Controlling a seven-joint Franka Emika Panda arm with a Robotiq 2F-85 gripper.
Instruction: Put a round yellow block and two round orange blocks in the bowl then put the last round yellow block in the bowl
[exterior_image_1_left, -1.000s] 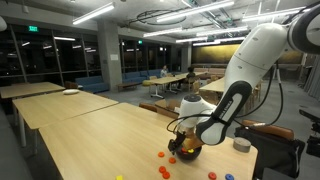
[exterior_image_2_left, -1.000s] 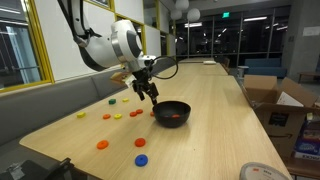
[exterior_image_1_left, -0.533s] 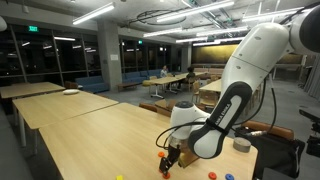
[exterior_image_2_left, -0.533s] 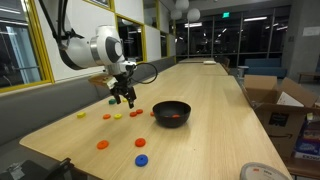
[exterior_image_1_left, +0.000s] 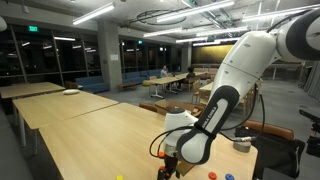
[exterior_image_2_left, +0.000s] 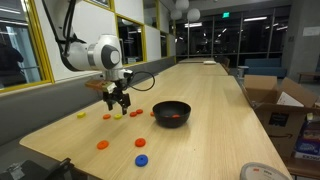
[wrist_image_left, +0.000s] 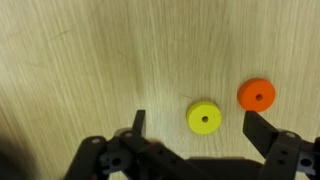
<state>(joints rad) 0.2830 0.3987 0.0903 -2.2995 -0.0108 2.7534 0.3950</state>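
Observation:
In the wrist view my gripper (wrist_image_left: 195, 115) is open, its fingers spread to either side of a round yellow block (wrist_image_left: 205, 117) lying flat on the wooden table. A round orange block (wrist_image_left: 256, 95) lies just beyond the right finger. In an exterior view the gripper (exterior_image_2_left: 118, 101) hangs low over that yellow block (exterior_image_2_left: 119, 116), to the left of the black bowl (exterior_image_2_left: 171, 105). Something orange-red (exterior_image_2_left: 172, 118) lies in the bowl. Orange blocks (exterior_image_2_left: 133, 114) (exterior_image_2_left: 107, 117) flank the gripper. In an exterior view the arm and gripper (exterior_image_1_left: 169, 163) hide the bowl.
Another yellow block (exterior_image_2_left: 81, 115), two more orange blocks (exterior_image_2_left: 102, 145) (exterior_image_2_left: 140, 143) and a blue block (exterior_image_2_left: 141, 160) (exterior_image_2_left: 141, 160) lie on the table near its front edge. A grey cylinder (exterior_image_1_left: 240, 145) stands behind the arm. Cardboard boxes (exterior_image_2_left: 275, 105) stand beside the table.
The gripper has moved away from above the bowl, across the table and down over the yellow block. It has stayed empty.

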